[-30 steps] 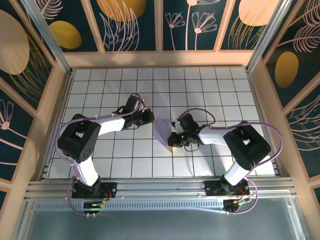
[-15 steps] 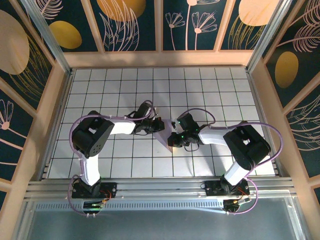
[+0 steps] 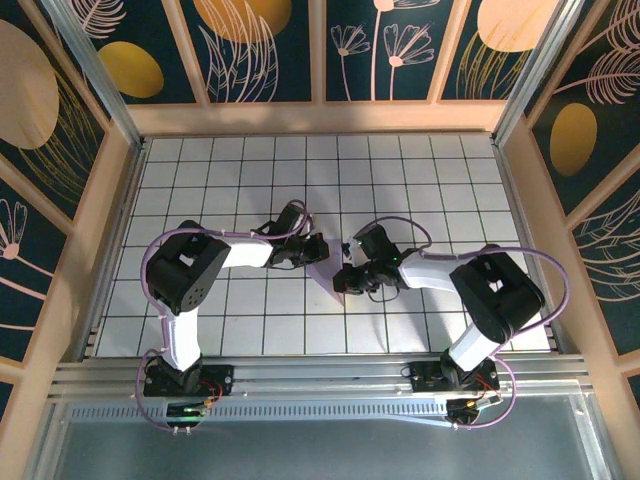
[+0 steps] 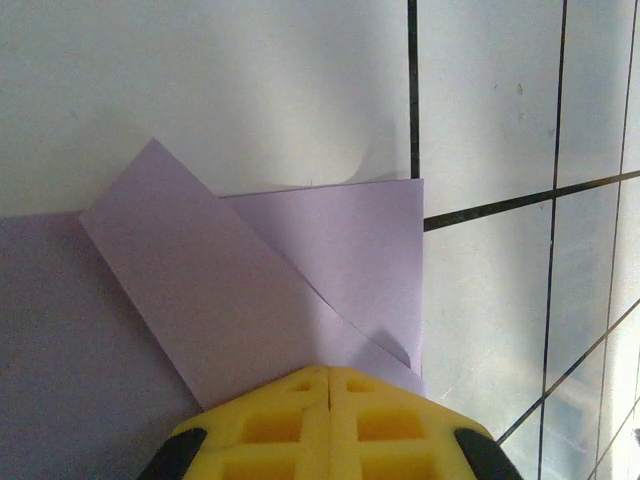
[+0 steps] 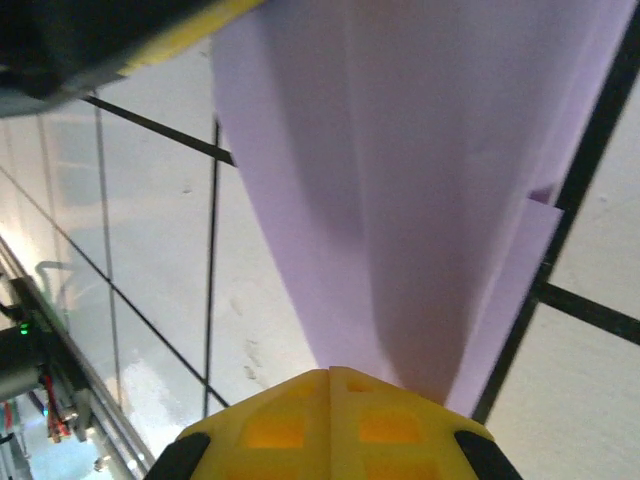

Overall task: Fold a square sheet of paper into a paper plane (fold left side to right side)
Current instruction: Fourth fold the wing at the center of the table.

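Observation:
The lavender sheet of paper [image 3: 326,268] lies on the gridded table, folded into a pointed wedge with overlapping flaps. My left gripper [image 3: 316,250] is shut, its yellow fingertips pressed down on the paper's upper left part. In the left wrist view the closed left gripper [image 4: 330,368] rests on a diagonal flap of the paper [image 4: 250,300]. My right gripper [image 3: 343,281] is shut at the wedge's lower right end. In the right wrist view the paper [image 5: 400,200] narrows down to the closed right gripper [image 5: 330,370], and the left gripper's fingers [image 5: 120,40] show at the top left.
The white table [image 3: 200,170] with black grid lines spreads around the paper. Wooden walls [image 3: 320,118] with dark floral panels close in the back and sides. A metal rail [image 3: 320,375] with both arm bases runs along the near edge.
The left arm swung right and set its shut gripper on the paper. The right gripper stayed almost in place at the lower edge. The paper's visible patch has become narrower.

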